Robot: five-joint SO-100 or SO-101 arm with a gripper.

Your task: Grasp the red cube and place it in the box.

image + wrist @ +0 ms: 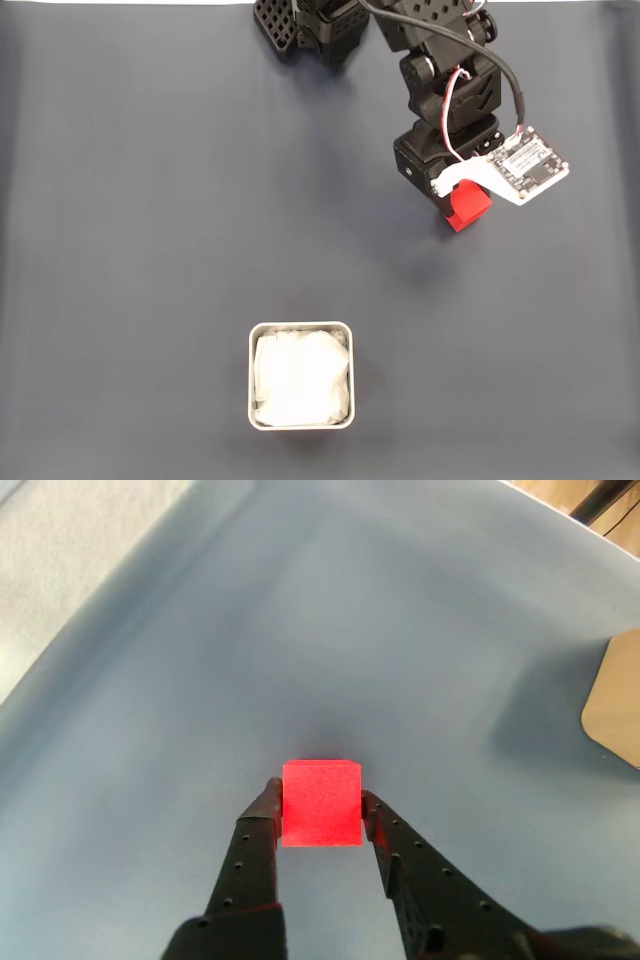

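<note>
1. The first part of the job looks done. The tool (320, 805) has its two black fingers (262, 825) pressed on both sides of the red cube (321, 802). The tool is closed only as far as the cube lets it, and the cube sits right at the fingertips.
2. In the wrist view the cube looks a little off the tabletop (300, 630), with a soft dark patch under it. That is my guess, not a sure thing.
3. The second part is still to do. The box (252, 375) has only white crumpled paper inside. No cube is in it.
4. In the fixed view the red cube (467, 208) is well apart from the box, up and to the right of it. The tool must carry it down and to the left in that view.
5. The arm (445, 90) comes in from the top edge, far from the box. It is folded over, so the tool points down at the tabletop. A small white board (528, 165) sits on its wrist, just above the cube.
</note>
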